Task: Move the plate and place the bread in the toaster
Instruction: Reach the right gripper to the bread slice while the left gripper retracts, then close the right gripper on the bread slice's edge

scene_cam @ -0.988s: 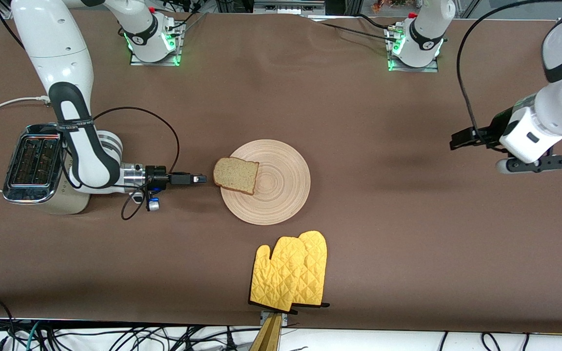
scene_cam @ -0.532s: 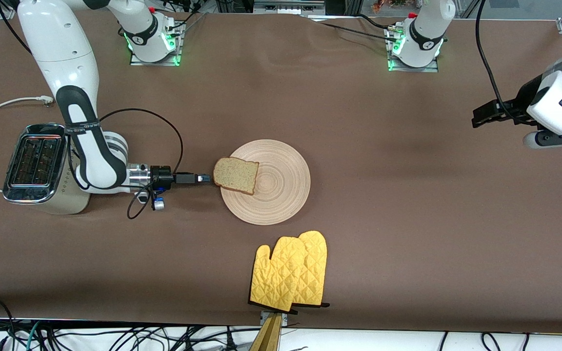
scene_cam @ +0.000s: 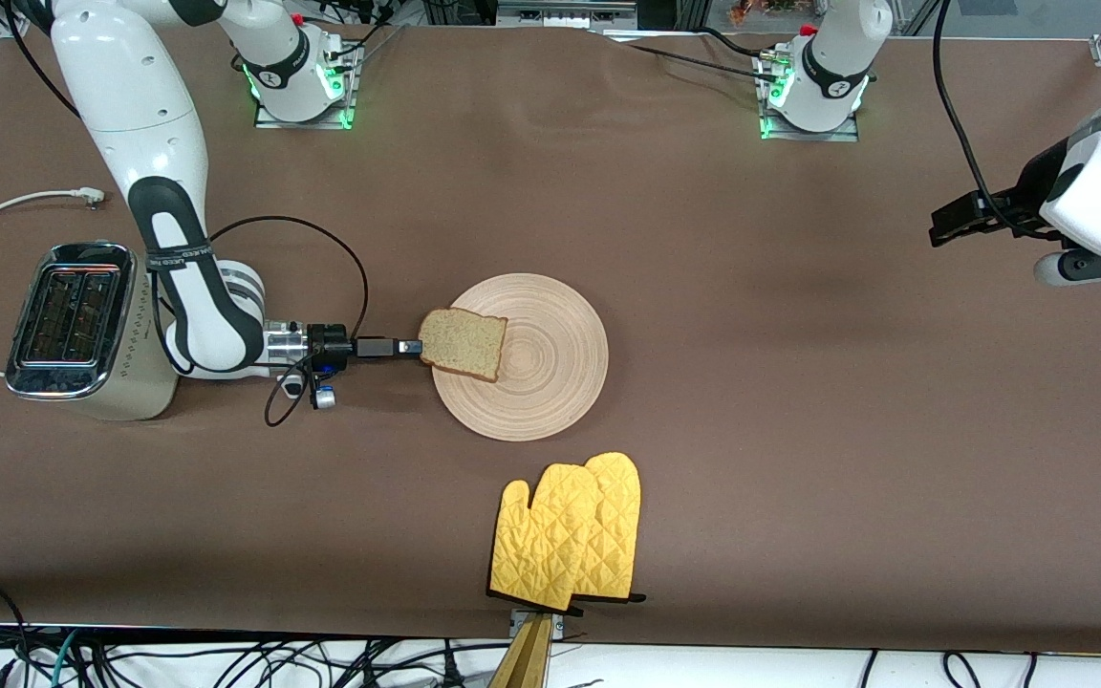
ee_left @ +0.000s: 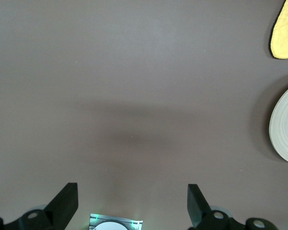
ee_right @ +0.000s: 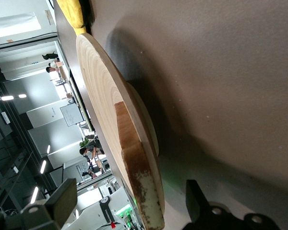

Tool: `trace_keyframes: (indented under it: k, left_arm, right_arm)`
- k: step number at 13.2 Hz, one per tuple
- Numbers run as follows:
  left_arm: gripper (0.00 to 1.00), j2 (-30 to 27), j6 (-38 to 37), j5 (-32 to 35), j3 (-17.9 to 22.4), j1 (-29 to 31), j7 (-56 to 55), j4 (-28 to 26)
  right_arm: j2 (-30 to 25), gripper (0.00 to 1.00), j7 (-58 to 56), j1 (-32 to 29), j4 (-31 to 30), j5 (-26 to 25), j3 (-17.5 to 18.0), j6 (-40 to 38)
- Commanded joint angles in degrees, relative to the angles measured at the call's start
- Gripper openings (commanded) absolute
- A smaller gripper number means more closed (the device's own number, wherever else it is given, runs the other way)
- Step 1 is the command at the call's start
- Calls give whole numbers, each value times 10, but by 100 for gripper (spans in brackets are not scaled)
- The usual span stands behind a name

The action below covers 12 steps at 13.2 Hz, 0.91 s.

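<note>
Right gripper [scene_cam: 409,347], jaws wide and empty, flanks speckled bread [scene_cam: 462,343] overhanging grooved wooden plate [scene_cam: 550,382]; left gripper [scene_cam: 942,226] waits open.

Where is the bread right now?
In the front view, the bread lies on the plate, overhanging the rim toward the right arm's end, at the right gripper.

Overhead light is falling evenly on the brown table [scene_cam: 751,382], casting soft, diffuse shadows. Chrome on the toaster [scene_cam: 73,325] is glinting. Green base LEDs are glowing. The bread [ee_right: 137,182] edge is blurring close to the right wrist lens.
</note>
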Motion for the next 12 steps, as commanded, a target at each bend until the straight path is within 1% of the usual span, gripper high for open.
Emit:
trace_keyframes:
  k: [1,2,4,5,9,10,11,12]
  left_arm:
    - [100,-3,2,3,4,-4,-6,9]
    - [100,-4,2,-8,7,-1,-6,9]
    - [100,-3,10,-26,6,26,-3,9]
    - [100,-3,12,-26,6,28,-1,9]
    - [100,2,11,-19,3,26,-5,9]
    - [100,2,11,-13,1,26,-4,9]
    - [100,1,11,-12,2,26,-4,9]
    - [100,1,11,-14,5,27,-4,10]
  right_arm:
    - [-2,86,-13,6,-2,13,-1,4]
    - [-2,77,-13,11,-2,13,-1,4]
    - [-2,58,-14,11,-2,13,-1,2]
    - [-2,53,-21,11,-1,13,-1,2]
    - [-2,53,-30,11,-2,12,-1,-1]
    - [-2,40,-32,11,-2,12,-2,-1]
    - [-2,25,-41,11,-2,12,-2,-1]
    - [-2,6,-54,11,-2,12,-2,-1]
